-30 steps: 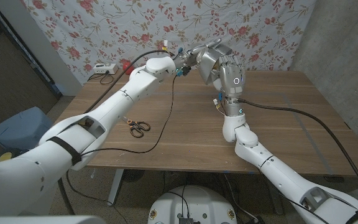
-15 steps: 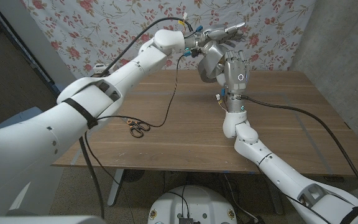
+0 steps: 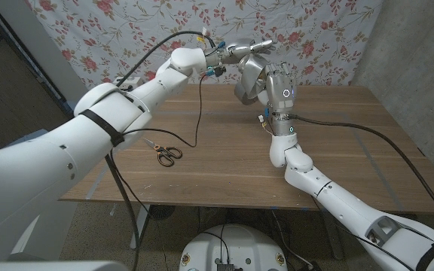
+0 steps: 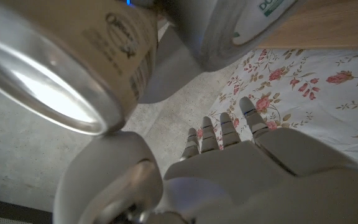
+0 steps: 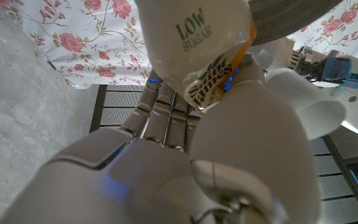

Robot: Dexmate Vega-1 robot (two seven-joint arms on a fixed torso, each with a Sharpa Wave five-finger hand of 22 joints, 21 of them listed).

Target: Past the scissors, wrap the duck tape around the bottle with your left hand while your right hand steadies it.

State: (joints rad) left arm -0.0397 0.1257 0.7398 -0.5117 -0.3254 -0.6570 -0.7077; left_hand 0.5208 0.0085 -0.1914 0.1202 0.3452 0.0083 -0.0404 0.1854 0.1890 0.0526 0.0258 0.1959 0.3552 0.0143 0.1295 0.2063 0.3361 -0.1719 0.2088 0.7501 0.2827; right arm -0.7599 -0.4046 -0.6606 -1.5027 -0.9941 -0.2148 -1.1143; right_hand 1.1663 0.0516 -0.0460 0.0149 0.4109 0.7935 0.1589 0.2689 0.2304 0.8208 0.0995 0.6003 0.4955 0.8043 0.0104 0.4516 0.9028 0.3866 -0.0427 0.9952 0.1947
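In the head view the bottle (image 3: 249, 81) is held up in the upper middle of the frame, above the far part of the worktop (image 3: 224, 162), with the right hand (image 3: 281, 89) wrapped around it from the right; the right wrist view shows those fingers (image 5: 160, 109) clamped on its white label. The left hand (image 3: 241, 53) sits at the bottle's top. Half a second ago it was higher, fingers reaching out to the right over the bottle; now it has dropped and drawn in close, and the left forearm has swung lower across the left of the frame. In the left wrist view its fingers (image 4: 229, 130) lie straight and side by side, gripping nothing that shows there, with a shiny silver roll, probably the tape (image 4: 55, 68), just beside the hand; whether the tape is pinched cannot be told. That suggests a pass of the wrap is coming round, though no tape on the bottle can be made out. The scissors (image 3: 163, 152) lie on the worktop in the left middle, well apart from both hands. There is open air all round the raised bottle; the left arm's black cable (image 3: 200, 120) hangs below it and could snag.
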